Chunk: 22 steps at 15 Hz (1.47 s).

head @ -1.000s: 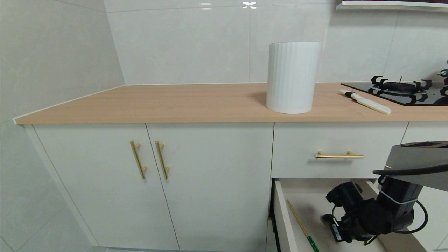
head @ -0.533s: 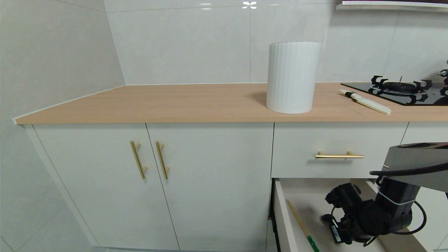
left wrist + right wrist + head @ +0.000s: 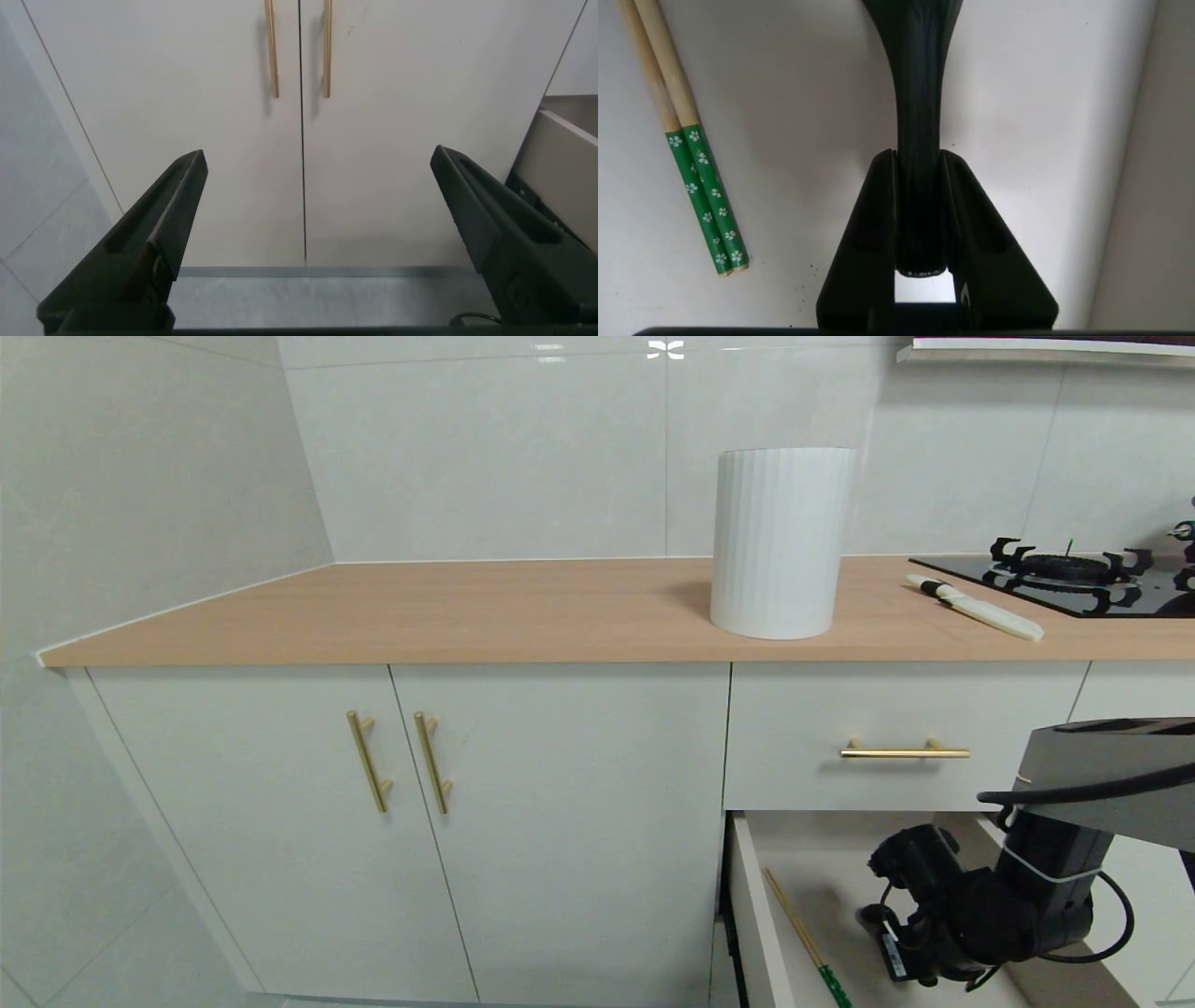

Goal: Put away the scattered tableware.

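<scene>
Right wrist view showed the right gripper clamped tight on the slim handle of a black utensil, both fingers pressed against it, over the pale floor of the open drawer. The utensil's far end ran out of sight, so its kind could not be told. A pair of wooden chopsticks with green flowered ends lay side by side on the drawer floor near its left wall, apart from the utensil.

The left gripper hung low with its jaws spread wide and nothing between them, facing the cupboard doors and their two brass handles.

On the bench stood a ribbed white canister near the front edge above the drawers. A knife lay further right, just beside the gas hob.
</scene>
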Available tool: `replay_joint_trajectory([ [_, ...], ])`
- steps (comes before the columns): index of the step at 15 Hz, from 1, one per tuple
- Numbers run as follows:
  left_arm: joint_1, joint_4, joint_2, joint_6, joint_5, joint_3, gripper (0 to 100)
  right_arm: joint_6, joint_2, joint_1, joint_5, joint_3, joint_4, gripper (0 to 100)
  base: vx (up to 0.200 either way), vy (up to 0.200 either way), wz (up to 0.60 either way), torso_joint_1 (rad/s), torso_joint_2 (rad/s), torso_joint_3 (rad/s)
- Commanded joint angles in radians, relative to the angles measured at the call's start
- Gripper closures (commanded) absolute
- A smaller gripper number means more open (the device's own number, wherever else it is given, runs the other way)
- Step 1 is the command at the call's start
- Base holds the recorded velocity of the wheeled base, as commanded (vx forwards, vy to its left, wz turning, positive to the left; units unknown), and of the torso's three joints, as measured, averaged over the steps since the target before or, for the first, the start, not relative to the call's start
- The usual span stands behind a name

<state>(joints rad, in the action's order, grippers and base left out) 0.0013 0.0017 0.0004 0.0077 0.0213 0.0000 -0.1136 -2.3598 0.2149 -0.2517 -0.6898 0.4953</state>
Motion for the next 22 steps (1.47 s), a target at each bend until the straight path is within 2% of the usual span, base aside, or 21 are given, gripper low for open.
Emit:
replay_joint_trajectory([
  [1,0.0,0.0,0.0,0.0,0.0,0.0,0,0.0,0.001,0.0,0.0,-0.001,0.0,0,0.0,0.0,0.0,0.0,0.0,0.0],
  [10,0.0,0.0,0.0,0.0,0.0,0.0,0,-0.006,0.022,0.0,0.002,0.01,0.0,0,0.0,0.0,0.0,0.0,0.0,0.0],
  [14,0.0,0.0,0.0,0.0,0.0,0.0,0,-0.004,0.301,-0.002,0.026,0.082,-0.021,0,0.0,0.0,0.0,0.0,0.0,0.0],
  [17,0.0,0.0,0.0,0.0,0.0,0.0,0,-0.003,0.498,0.006,0.049,0.075,-0.176,0,0.0,0.0,0.0,0.0,0.0,0.0],
  [19,0.0,0.0,0.0,0.0,0.0,0.0,0,-0.003,0.628,0.043,0.095,0.072,-0.276,0,0.0,0.0,0.0,0.0,0.0,0.0],
  [22,0.0,0.0,0.0,0.0,0.0,0.0,0,-0.003,0.76,0.107,0.095,0.056,-0.397,0,0.0,0.0,0.0,0.0,0.0,0.0],
])
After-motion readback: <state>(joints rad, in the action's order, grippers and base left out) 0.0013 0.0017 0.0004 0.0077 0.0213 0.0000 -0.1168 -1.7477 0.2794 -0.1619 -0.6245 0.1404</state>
